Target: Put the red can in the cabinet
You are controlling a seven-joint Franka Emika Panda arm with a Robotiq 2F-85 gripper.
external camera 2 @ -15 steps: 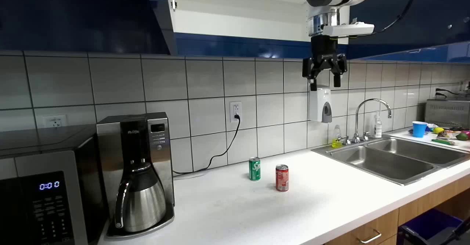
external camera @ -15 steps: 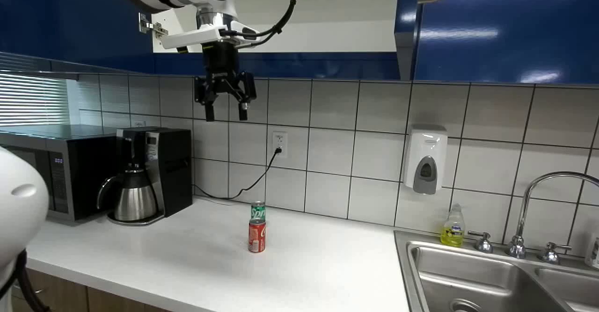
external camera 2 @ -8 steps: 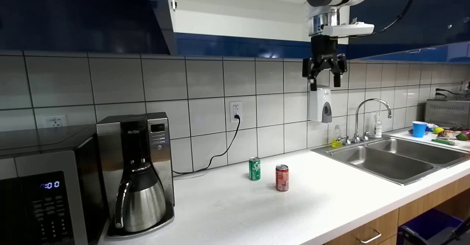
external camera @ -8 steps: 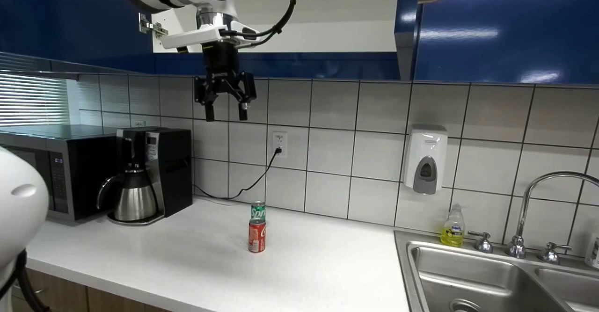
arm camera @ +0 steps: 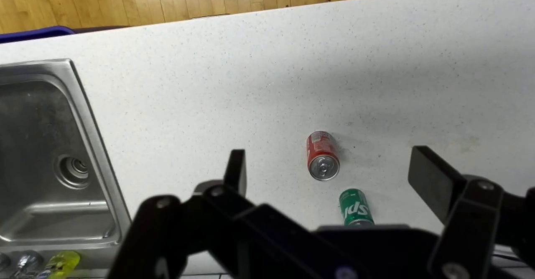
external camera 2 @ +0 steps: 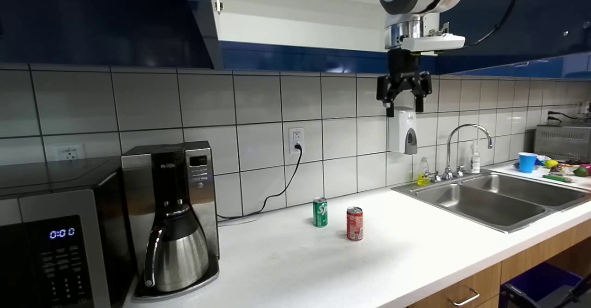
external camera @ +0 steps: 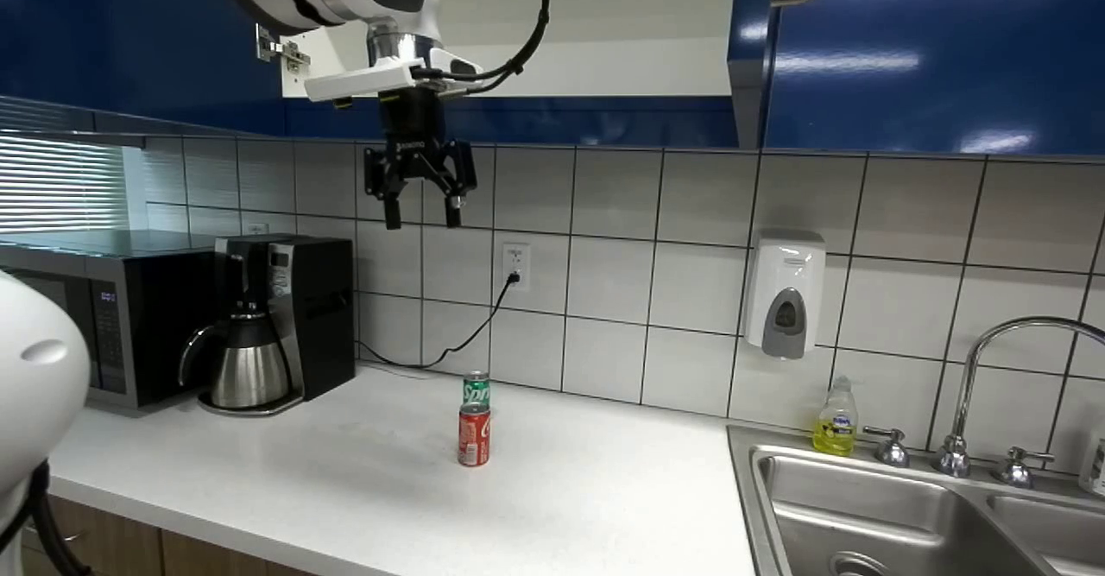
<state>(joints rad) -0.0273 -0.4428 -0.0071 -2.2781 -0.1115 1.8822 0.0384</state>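
The red can (external camera: 474,436) stands upright on the white counter in both exterior views (external camera 2: 354,224). In the wrist view the red can (arm camera: 322,155) shows its top, between the fingers but well below them. My gripper (external camera: 423,224) is open and empty, high above the counter and in front of the cabinet's lower edge; it also shows in an exterior view (external camera 2: 405,112) and in the wrist view (arm camera: 328,162). The cabinet (external camera: 596,49) stands open above, with blue doors and a pale interior, seen also in an exterior view (external camera 2: 300,24). The arm hides part of it.
A green can (external camera 2: 320,212) stands close to the red can, nearer the wall. A coffee maker (external camera 2: 171,215) and a microwave (external camera 2: 55,234) stand at one end of the counter. A sink (external camera 2: 498,202) with a faucet and a soap dispenser (external camera: 786,295) are toward the other end.
My gripper has moved slightly down, a little right in one exterior picture and a little left in the other, since half a second ago. It stays open. The cans have not moved.
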